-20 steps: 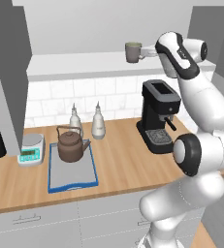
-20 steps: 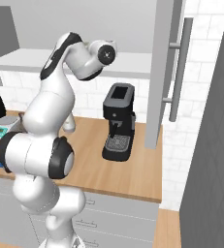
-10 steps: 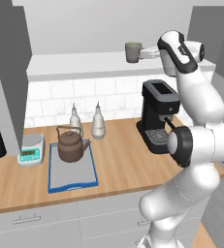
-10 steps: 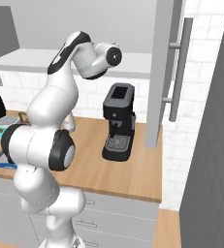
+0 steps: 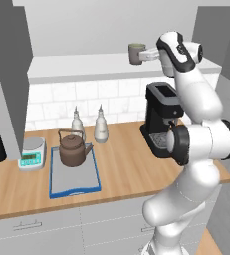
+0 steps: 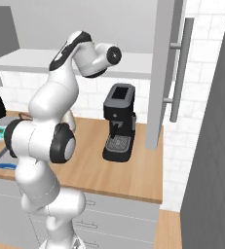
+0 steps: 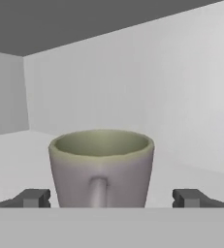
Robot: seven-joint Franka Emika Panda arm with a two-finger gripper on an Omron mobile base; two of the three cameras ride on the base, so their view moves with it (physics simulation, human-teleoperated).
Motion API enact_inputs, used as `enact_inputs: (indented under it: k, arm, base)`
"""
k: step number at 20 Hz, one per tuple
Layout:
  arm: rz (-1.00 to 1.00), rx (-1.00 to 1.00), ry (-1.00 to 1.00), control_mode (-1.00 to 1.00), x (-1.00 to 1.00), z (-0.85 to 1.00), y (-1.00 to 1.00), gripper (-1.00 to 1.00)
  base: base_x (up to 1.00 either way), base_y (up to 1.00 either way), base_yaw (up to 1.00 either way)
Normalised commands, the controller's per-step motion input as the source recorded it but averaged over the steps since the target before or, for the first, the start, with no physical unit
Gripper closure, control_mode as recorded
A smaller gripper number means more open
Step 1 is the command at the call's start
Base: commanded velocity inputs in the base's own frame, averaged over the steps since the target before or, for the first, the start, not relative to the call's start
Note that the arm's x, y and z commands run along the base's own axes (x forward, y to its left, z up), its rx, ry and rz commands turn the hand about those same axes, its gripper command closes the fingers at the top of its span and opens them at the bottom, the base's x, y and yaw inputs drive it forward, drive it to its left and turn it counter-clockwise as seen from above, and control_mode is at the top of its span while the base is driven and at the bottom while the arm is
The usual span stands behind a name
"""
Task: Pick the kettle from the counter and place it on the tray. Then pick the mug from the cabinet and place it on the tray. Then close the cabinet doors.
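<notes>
Reaching into the cabinet (image 5: 86, 30): tool (image 7: 111, 197) spread wide, mug (image 7: 102, 167) dead ahead between its fingertips, handle facing the tool; nothing pinched yet.

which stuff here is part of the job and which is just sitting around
Part of the job:
- kettle, already on the tray
- mug on the cabinet shelf, straddled by the open tool
- cabinet door, open
- counter

Just sitting around:
- two pale bottles
- coffee machine
- kitchen scale

Grey-brown mug (image 7: 102, 167), pale green inside
</notes>
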Motion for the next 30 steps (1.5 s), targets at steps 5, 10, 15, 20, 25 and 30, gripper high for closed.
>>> enact_inputs:
  k: [5, 10, 15, 20, 25, 30]
  arm:
    - [0.02, 0.0, 0.0, -1.0, 0.03, 0.0, 0.0, 1.0]
    - [0.0, 0.0, 0.0, -1.0, 0.0, -0.02, 0.0, 1.0]
    - [0.0, -0.01, 0.02, -1.0, 0.0, -0.02, 0.01, 1.0]
    - [0.0, 0.0, 0.0, -1.0, -0.03, 0.0, 0.0, 1.0]
    - [0.0, 0.0, 0.0, -1.0, -0.47, -0.02, 0.02, 1.0]
    - [0.06, 0.0, 0.0, -1.0, -0.79, 0.0, 0.35, 1.0]
  base:
    - [0.0, 0.0, 0.0]
    - [0.0, 0.0, 0.0]
    - [0.0, 0.0, 0.0]
    - [0.0, 0.0, 0.0]
    - [0.0, 0.0, 0.0]
    - [0.0, 0.0, 0.0]
